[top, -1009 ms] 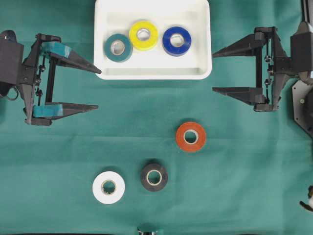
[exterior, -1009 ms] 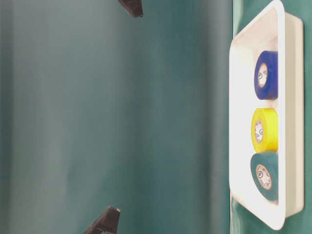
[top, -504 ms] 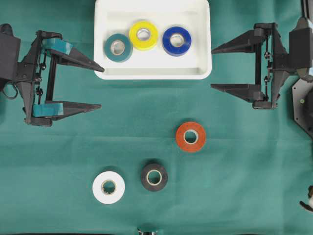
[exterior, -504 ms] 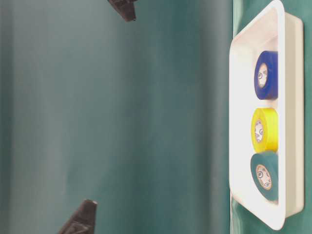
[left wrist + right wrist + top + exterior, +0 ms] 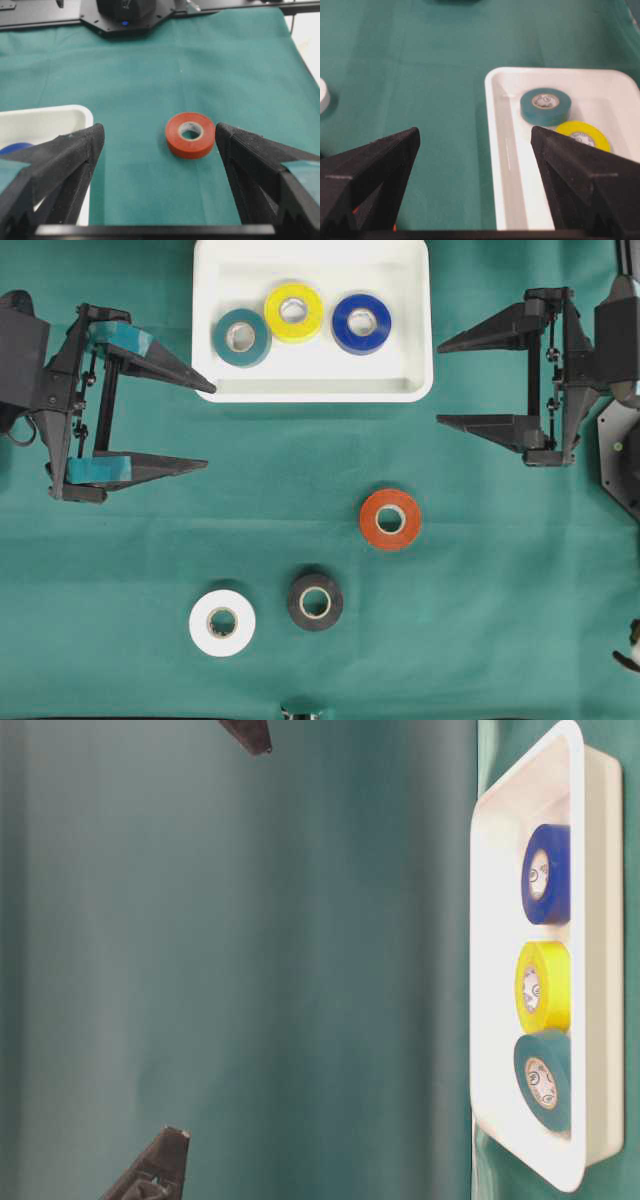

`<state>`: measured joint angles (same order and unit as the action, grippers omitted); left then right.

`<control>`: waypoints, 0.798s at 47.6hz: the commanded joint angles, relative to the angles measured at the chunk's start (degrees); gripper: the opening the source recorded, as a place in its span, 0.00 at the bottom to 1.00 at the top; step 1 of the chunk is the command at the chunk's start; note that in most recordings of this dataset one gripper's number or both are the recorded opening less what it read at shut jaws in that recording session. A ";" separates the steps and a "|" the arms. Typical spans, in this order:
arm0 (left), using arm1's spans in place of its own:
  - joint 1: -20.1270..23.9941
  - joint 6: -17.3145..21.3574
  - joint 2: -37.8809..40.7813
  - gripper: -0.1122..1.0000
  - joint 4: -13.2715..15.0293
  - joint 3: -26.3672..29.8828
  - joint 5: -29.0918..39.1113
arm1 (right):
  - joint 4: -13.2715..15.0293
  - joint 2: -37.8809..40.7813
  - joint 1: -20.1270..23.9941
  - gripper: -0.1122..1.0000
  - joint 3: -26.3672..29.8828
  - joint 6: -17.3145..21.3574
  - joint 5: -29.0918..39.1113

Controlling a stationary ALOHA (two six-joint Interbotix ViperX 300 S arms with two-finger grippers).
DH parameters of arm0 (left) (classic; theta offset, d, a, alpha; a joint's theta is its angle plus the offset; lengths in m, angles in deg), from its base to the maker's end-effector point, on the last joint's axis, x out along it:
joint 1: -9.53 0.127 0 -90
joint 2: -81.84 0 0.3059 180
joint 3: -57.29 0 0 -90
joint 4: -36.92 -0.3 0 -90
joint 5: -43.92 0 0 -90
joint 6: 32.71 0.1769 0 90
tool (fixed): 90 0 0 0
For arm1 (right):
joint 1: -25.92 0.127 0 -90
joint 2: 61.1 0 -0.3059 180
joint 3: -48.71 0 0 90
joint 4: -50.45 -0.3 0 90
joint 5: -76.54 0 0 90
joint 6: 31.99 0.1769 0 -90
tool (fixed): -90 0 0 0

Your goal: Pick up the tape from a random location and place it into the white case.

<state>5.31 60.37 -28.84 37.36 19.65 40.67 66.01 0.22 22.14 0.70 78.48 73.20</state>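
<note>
- Orange tape roll (image 5: 390,519) lies flat on the surface, below the white case (image 5: 313,392), no long axis (round).
- Right end effector (image 5: 440,381) is nearer, jaws wide, empty; left end effector (image 5: 205,427) likewise wide.

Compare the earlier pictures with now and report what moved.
Small shifts only. In the overhead view the left tool edged toward the picture's right and the right tool drifted slightly up the picture; in the table-level view both fingertips slid left. Both tools stayed open and empty. The teal roll, yellow roll and blue roll in the white case, and the orange roll, black roll and white roll, did not move.
</note>
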 commanded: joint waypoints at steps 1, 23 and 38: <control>-0.18 -0.09 -0.09 0.99 0.09 1.49 -0.26 | -0.18 -0.26 0.26 0.88 1.41 0.18 -0.09; -0.18 -0.09 0.00 0.99 0.00 1.41 2.20 | -0.18 0.09 0.26 0.88 1.41 0.18 -0.09; -0.18 -0.09 0.09 0.97 0.00 1.23 3.08 | -0.18 0.97 0.26 0.88 1.49 0.18 0.00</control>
<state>5.31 60.37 -28.58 37.36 19.65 43.84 66.01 0.92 22.22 0.70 78.57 73.37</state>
